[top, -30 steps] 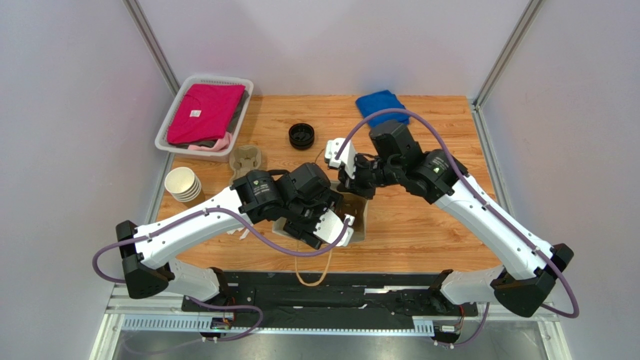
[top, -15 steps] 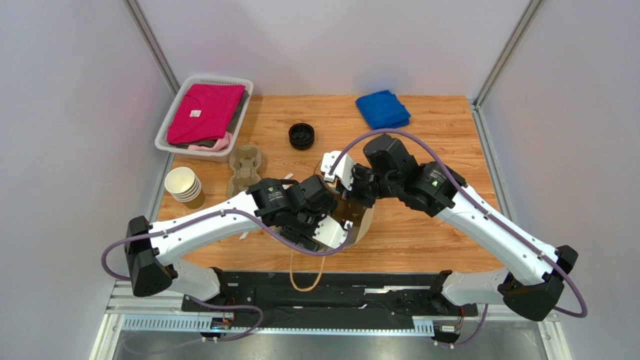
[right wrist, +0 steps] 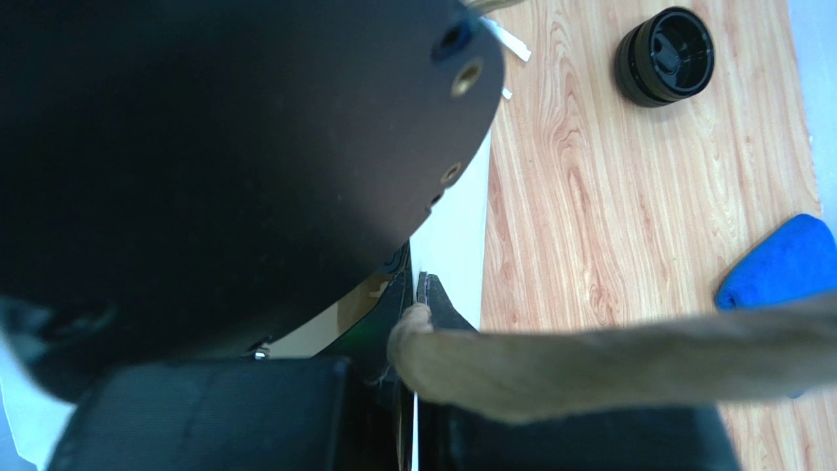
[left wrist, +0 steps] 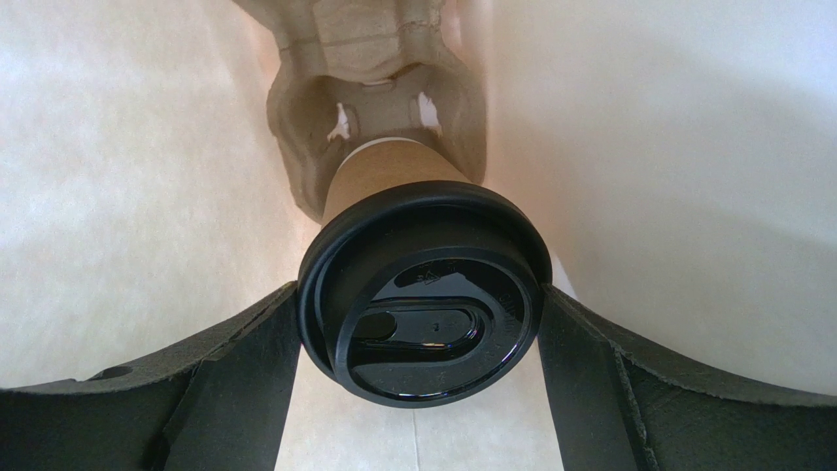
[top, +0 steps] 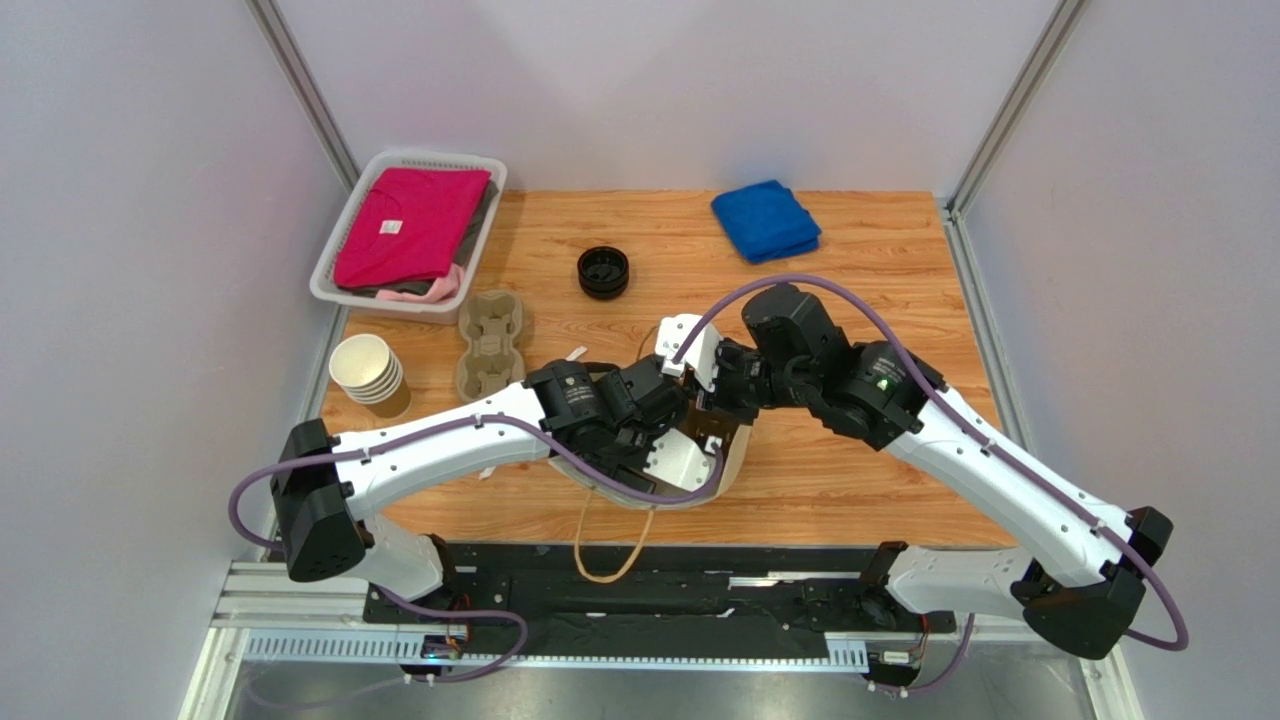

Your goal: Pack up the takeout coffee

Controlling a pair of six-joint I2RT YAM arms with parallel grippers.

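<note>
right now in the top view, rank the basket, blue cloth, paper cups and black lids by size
1. basket
2. blue cloth
3. paper cups, somewhat smaller than the cloth
4. black lids, clearly smallest

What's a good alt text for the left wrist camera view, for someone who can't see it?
A takeout coffee, a tan paper cup with a black lid, is held above a moulded pulp carrier, with the black fingers of the left gripper against either side of the lid. The pale walls of a paper bag close in around.
</note>
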